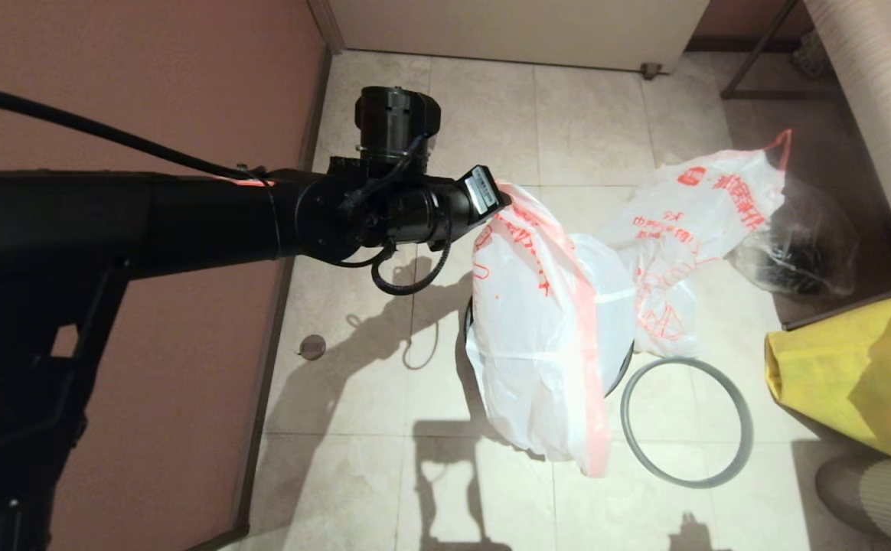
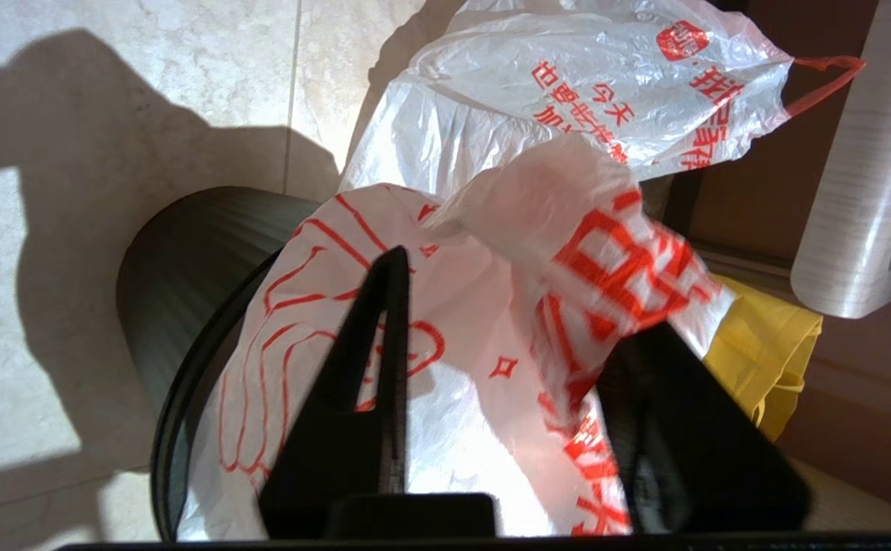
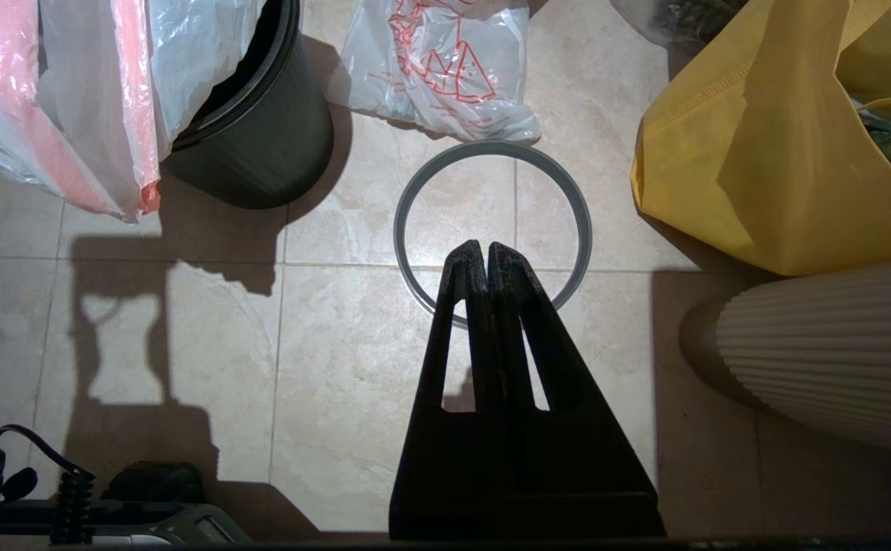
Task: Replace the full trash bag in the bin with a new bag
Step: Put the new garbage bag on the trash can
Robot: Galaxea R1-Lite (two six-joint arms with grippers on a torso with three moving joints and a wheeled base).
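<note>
one pale stone-look tiled floor carries everything. the matte black left arm reaches out over it from the left wall side. a big yellow bag of soft non-woven cloth slumps at the floor's right edge, mouth open; what is in it is too hidden to tell.

the new bag, thin see-through white film with red print and red-edged handles, is draped over the bin. its long axis runs from a peak at the left gripper down across the bin's mouth, and its lower end hangs outside the near wall. the full trash bag, same film but crumpled and lumpy, lies on the floor just beyond the bin, its long axis slanting toward the far right corner and a red handle loop pointing that way. its contents cannot be made out.

the bin is round and black with finely ribbed walls. a clear wrinkled bag with dark contents sits against the full bag's right side. a thin grey ring lies flat just right of the bin.

the left gripper's jaws stand apart, with film draped over one finger. the right gripper hangs pinched together above the ring, holding nothing.
</note>
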